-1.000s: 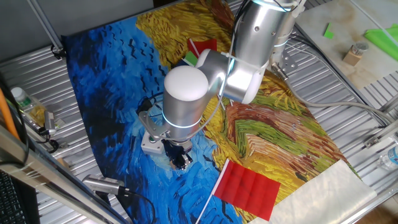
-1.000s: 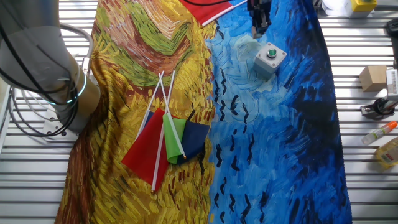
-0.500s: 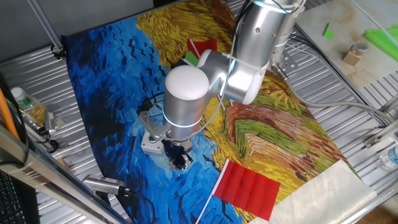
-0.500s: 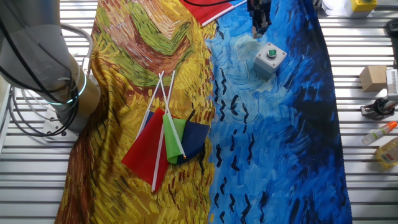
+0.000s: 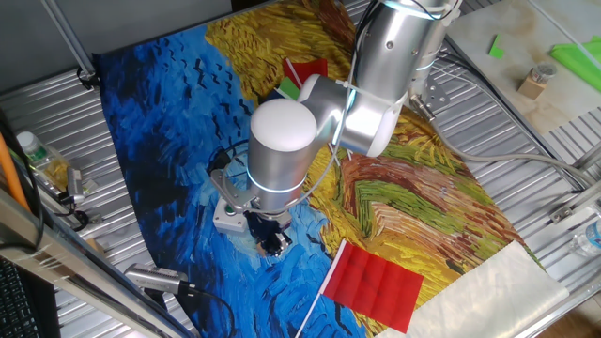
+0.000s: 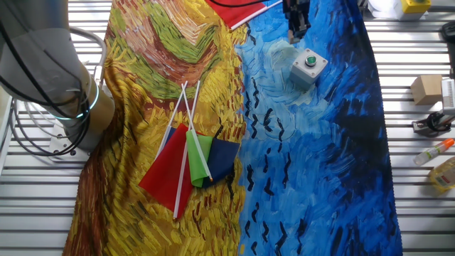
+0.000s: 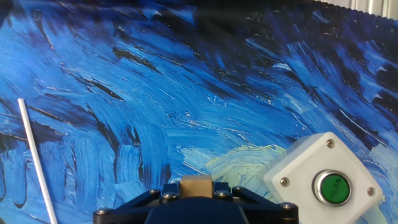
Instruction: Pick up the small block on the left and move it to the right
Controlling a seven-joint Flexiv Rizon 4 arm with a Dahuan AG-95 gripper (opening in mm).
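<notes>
Hand view: at the bottom centre of the frame you see the small block (image 7: 196, 185), a tan cube seated between the jaws of the gripper (image 7: 196, 194), whose dark housing fills the lower edge. The jaws are closed on the block. To its right, in the lower right of the frame, stands the white button box (image 7: 322, 177) with its green button facing up; block and box are near but apart. A thin white stick (image 7: 34, 162) crosses the left side over the blue painted cloth (image 7: 155, 93).

One fixed view: the gripper (image 5: 272, 240) points down at the lower centre of the frame, just beside the white button box (image 5: 225, 214), which lies to its left. You can barely make out the block here, between the fingertips below the silver arm (image 5: 319, 122). A red flag (image 5: 376, 284) lies on the cloth at the lower right.

Other fixed view: the gripper (image 6: 296, 25) hangs at the top of the frame, just above and left of the white button box (image 6: 308, 67). A bundle of flags (image 6: 188, 162) rests at mid-frame on the table (image 6: 419, 220).
</notes>
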